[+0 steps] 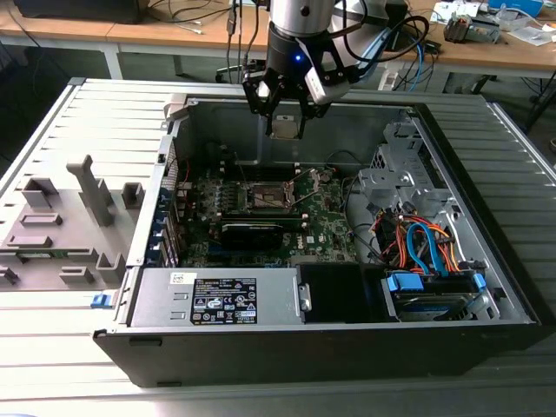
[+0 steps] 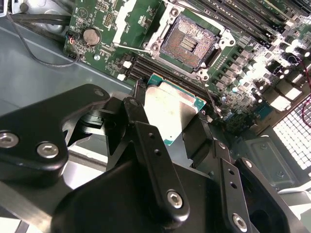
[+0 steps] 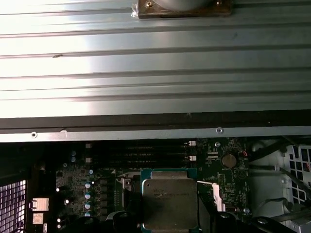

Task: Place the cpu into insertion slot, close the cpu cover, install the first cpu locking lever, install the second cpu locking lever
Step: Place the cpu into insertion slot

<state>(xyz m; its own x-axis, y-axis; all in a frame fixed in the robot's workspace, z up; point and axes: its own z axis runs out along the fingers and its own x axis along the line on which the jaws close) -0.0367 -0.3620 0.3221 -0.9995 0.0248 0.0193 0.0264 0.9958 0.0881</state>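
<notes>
My gripper (image 1: 286,130) hangs over the open computer case, shut on the cpu (image 1: 285,122), a pale silvery square chip with a green rim. In the second wrist view the cpu (image 2: 167,110) sits clamped between the black fingers (image 2: 141,109), held in the air short of the insertion slot (image 2: 187,44). The slot's dark pin field lies bare inside its silver frame. The cpu cover (image 2: 127,22) stands swung open beside it. In the exterior view the insertion slot (image 1: 268,195) lies on the green board below and in front of the gripper. The first wrist view shows the cpu (image 3: 170,203) over the board.
The case's metal walls (image 1: 174,130) ring the board. A power supply (image 1: 217,300) fills the front, and a drive cage with orange and blue cables (image 1: 426,252) sits at the exterior view's right. Memory slots (image 2: 228,24) run beside the socket. Grey fixtures (image 1: 61,226) stand outside the case.
</notes>
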